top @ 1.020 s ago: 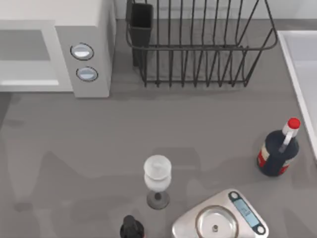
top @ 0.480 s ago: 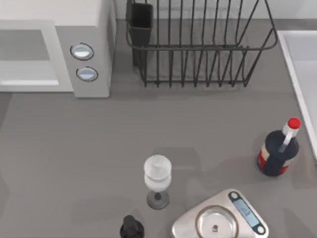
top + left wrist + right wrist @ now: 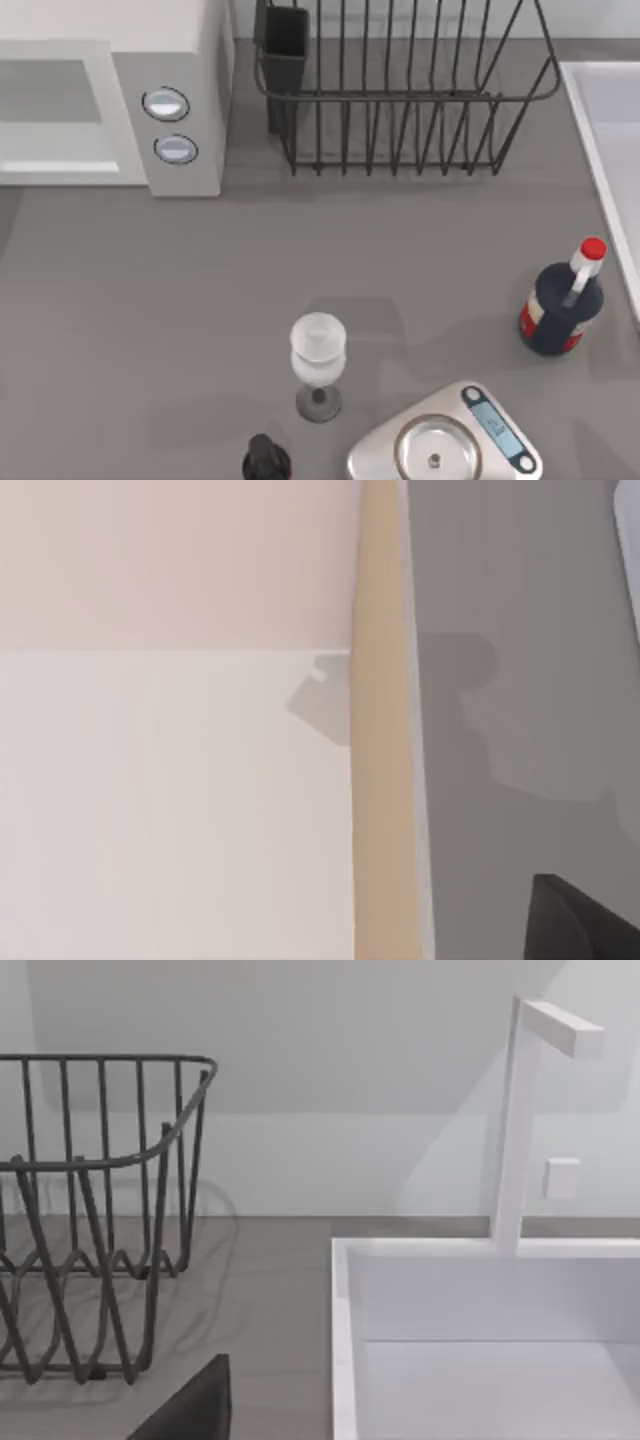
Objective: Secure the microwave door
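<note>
The off-white microwave point(image 3: 110, 22) stands at the table's back left, with two silver knobs on its grey control panel point(image 3: 165, 120). Its microwave door point(image 3: 55, 112) is open, swung out of the top view, and a white frame surrounds the open inside. A dark piece of my left gripper point(image 3: 580, 925) hangs over the grey table top beside a tan table edge point(image 3: 380, 780). A dark piece of my right gripper point(image 3: 195, 1410) sits low between the rack and the sink.
A black wire dish rack point(image 3: 400, 90) point(image 3: 90, 1220) stands at the back middle. A white sink point(image 3: 610, 130) point(image 3: 345, 1360) with a faucet point(image 3: 520, 1120) is on the right. Near the front are a wine glass point(image 3: 318, 360), a red-capped dark bottle point(image 3: 560, 305), a scale point(image 3: 445, 445) and a small black object point(image 3: 265, 462).
Faint shadows on the left and middle of the table have faded away. No object has moved, and the microwave door stands as before.
</note>
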Robot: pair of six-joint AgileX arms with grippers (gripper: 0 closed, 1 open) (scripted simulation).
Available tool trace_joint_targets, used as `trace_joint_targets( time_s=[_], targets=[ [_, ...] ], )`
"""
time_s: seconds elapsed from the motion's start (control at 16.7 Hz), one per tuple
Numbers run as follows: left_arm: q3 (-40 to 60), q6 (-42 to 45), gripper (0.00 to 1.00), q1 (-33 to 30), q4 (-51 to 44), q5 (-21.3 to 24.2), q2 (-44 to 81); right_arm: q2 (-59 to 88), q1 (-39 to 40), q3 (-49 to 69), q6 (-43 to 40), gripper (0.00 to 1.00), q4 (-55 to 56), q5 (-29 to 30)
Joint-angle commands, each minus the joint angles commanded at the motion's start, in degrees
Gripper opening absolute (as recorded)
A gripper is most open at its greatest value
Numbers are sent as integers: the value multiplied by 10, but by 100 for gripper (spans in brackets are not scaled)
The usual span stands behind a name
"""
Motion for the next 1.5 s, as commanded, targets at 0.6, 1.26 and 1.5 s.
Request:
trace_joint_targets(
  time_s=[0.6, 1.26, 1.5],
  targets=[
    [-144, 3, 0, 3, 210, 3, 67, 0, 0, 0, 0, 100, 0, 0],
    [-279, -60, 0, -55, 274, -25, -35, 0, 0, 0, 0, 100, 0, 0],
    [-363, -102, 0, -93, 317, -43, -105, 0, 0, 0, 0, 100, 0, 0]
  ],
)
